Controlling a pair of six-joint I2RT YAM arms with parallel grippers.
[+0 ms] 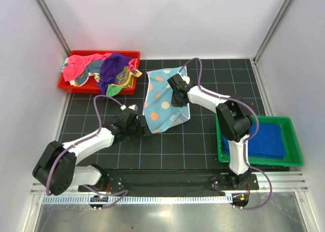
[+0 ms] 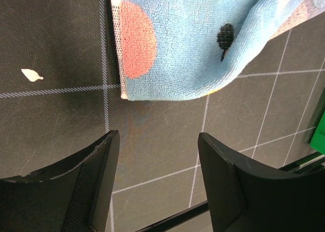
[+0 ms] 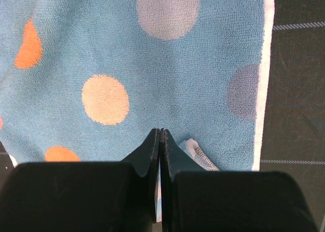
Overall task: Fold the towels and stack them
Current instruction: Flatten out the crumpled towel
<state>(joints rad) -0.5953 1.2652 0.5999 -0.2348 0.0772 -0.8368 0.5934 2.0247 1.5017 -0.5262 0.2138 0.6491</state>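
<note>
Here the right pincer [image 3: 160, 135] clenches the tented, dotted light-blue towel [image 3: 152, 54]; its corner sits just ahead of the released left pincer [image 2: 157, 151].

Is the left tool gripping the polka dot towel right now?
No, the left tool stands open, with the polka-dot towel lying beyond its tips, untouched.
</note>
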